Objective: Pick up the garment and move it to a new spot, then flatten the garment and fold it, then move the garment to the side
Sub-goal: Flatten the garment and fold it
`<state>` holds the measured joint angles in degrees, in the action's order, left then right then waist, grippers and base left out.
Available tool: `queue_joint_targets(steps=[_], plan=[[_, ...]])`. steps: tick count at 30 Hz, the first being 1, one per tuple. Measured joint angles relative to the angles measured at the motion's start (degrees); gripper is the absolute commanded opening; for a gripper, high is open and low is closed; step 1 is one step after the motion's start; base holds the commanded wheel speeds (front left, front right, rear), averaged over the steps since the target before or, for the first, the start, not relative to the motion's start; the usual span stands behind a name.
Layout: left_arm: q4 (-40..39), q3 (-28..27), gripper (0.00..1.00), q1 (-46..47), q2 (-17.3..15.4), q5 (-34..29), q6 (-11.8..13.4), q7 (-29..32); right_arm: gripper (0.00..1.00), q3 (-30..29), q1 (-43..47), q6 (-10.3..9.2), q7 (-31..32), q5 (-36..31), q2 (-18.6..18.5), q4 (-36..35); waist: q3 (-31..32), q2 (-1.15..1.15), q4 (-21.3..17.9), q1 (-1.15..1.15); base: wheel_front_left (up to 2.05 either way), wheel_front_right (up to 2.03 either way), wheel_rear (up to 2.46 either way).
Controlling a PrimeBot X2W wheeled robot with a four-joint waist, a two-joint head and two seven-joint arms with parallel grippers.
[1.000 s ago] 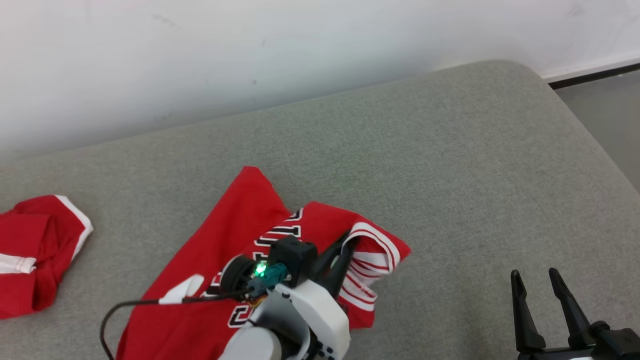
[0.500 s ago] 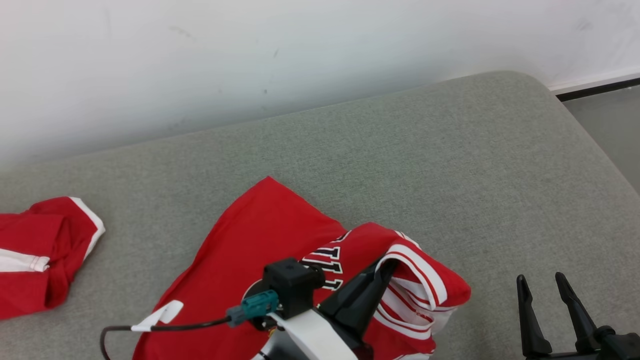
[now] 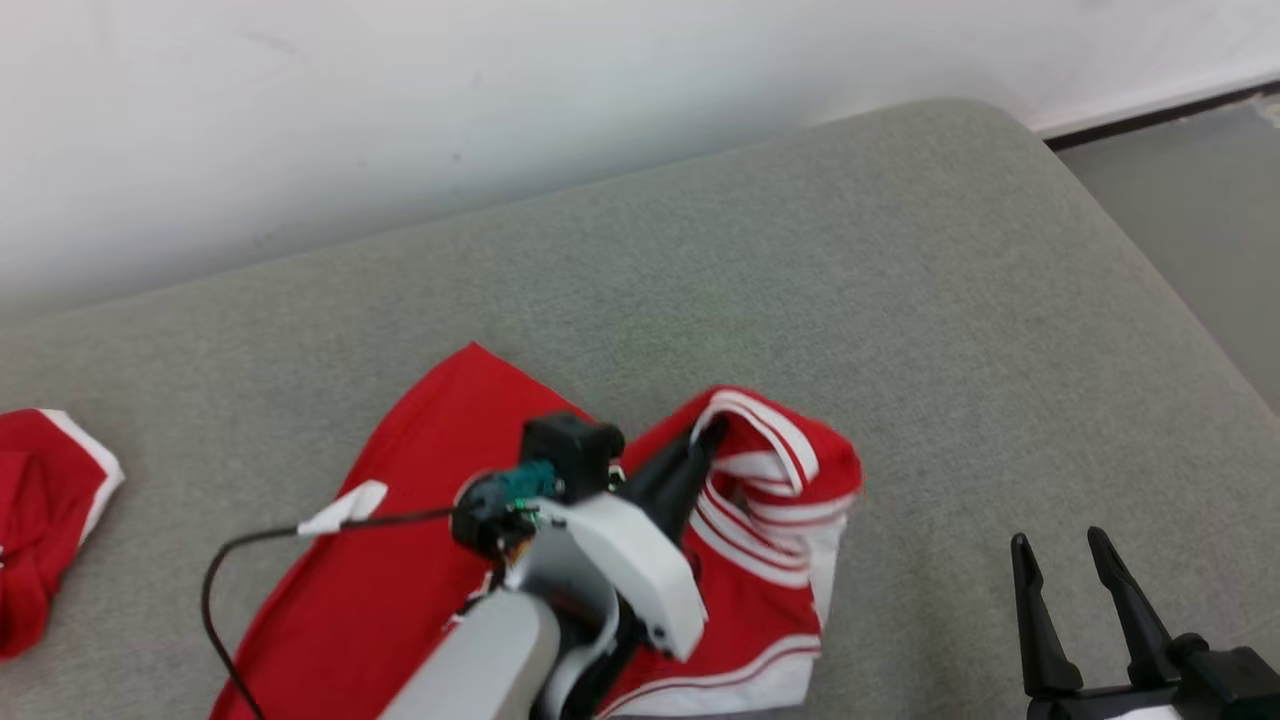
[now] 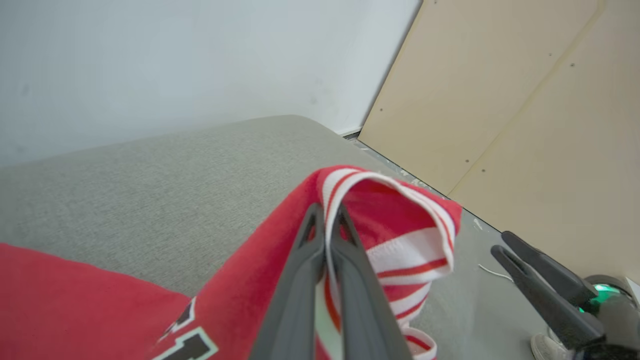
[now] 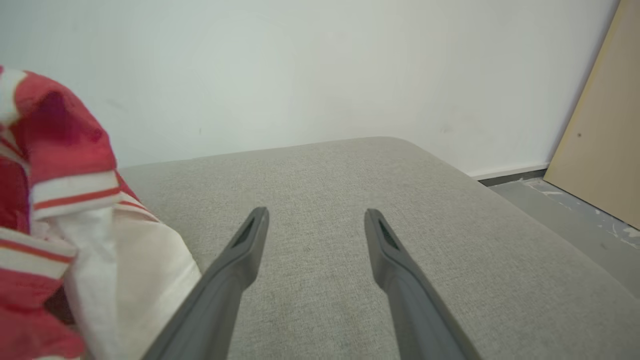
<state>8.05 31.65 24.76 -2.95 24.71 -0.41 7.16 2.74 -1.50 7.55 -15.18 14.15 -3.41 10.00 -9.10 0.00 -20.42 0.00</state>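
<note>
The garment (image 3: 400,560), bright red with white striped edges, lies partly on the grey cushion (image 3: 900,300). My left gripper (image 3: 708,440) is shut on a striped edge and holds it up off the cushion. In the left wrist view, the closed gripper (image 4: 327,215) pinches the white-and-red striped edge, and the garment (image 4: 410,245) drapes over to the right of it. My right gripper (image 3: 1065,560) is open at the lower right, apart from the garment, with nothing between its fingers. In the right wrist view, the gripper (image 5: 316,216) is open above bare cushion, with the garment (image 5: 60,150) hanging at the left.
Another red cloth with white trim (image 3: 40,510) lies at the far left of the cushion. A white wall (image 3: 500,120) runs behind the cushion. The cushion's rounded corner drops to grey floor (image 3: 1200,200) at the right. A beige board (image 4: 500,100) leans there.
The head view has shifted. My left gripper, still shut on the striped edge, has shifted it a little, and the fabric now hangs in folds. The right gripper stays open.
</note>
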Motion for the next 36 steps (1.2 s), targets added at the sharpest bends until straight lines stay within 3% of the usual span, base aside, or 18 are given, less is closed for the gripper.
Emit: queue_joint_targets(steps=[19,24,25,26,27,36], plan=[[33.77,-7.55,0.00,26.75,-2.35,-6.14,5.95,-17.35,1.00,3.16,-3.54,0.00,0.01,2.19,0.53,0.23,-9.54,0.00,-4.50,0.01,0.00,0.00,0.00],[40.34,-8.24,0.00,30.52,-2.34,-6.06,5.81,-19.86,1.00,3.92,-4.31,0.00,0.01,2.46,0.55,0.51,-10.38,0.00,-4.93,0.01,0.00,0.00,0.00],[41.54,-8.00,0.37,30.74,-2.15,-6.04,5.33,-19.91,1.00,3.97,-4.31,0.00,0.01,2.55,0.54,0.63,-10.39,0.00,-4.92,0.00,0.00,0.00,0.00],[42.75,-7.60,0.94,30.90,-1.87,-5.88,4.74,-19.90,1.00,3.93,-4.31,0.00,0.01,2.59,0.55,0.70,-10.39,0.00,-4.85,0.01,0.00,0.00,0.00],[43.76,-7.19,1.00,31.02,-1.58,-5.87,4.26,-19.90,1.00,3.80,-4.31,0.00,0.01,2.60,0.55,0.76,-10.37,0.00,-4.71,0.01,0.00,0.00,0.00],[47.64,-5.42,1.00,29.35,-0.52,-3.22,0.01,-19.29,1.00,2.41,-3.93,0.00,0.01,3.10,0.55,1.12,-8.59,0.00,-2.17,0.00,0.00,0.00,0.00]])
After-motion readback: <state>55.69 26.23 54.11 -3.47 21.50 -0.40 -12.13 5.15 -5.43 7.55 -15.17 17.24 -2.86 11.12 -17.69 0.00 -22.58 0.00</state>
